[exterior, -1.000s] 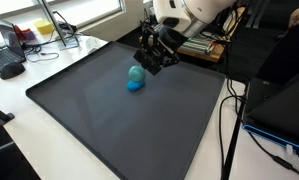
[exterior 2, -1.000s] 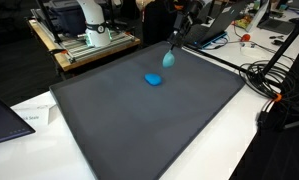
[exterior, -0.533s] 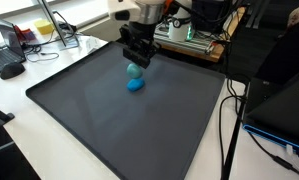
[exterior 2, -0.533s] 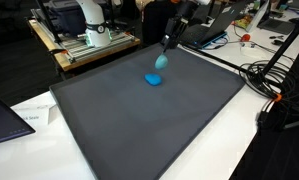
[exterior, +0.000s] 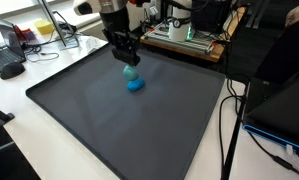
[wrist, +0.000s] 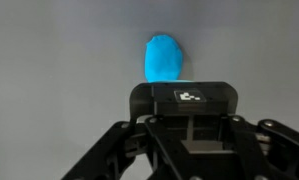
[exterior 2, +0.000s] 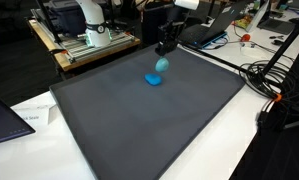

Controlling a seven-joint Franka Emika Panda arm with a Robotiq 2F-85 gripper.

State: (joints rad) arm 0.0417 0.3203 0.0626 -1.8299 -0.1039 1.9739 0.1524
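My gripper (exterior: pixel 128 62) points straight down over the far part of the dark mat (exterior: pixel 109 130) and is shut on a pale teal, egg-shaped object (exterior: pixel 130 71) that hangs from its fingertips. Directly beneath it a brighter blue rounded piece (exterior: pixel 135 85) lies on the mat, well below the teal object and not touching it. Both exterior views show this pair: the teal object (exterior 2: pixel 161 64) under the gripper (exterior 2: pixel 164 52), the blue piece (exterior 2: pixel 153 79) below. In the wrist view a blue oval (wrist: pixel 164 58) shows beyond the black gripper body; I cannot tell which of the two it is.
The mat covers most of a white table (exterior: pixel 14 110). A keyboard and mouse (exterior: pixel 11 70) lie at one corner, black cables (exterior 2: pixel 274 80) run along one side, and lab equipment (exterior 2: pixel 89 30) stands behind. A sheet of paper (exterior 2: pixel 29 118) lies near the mat's corner.
The arm has shifted a short way over the back of the mat, and the gripper has gone from slanted to pointing straight down. The teal object stayed held and shifted slightly closer over the blue piece.
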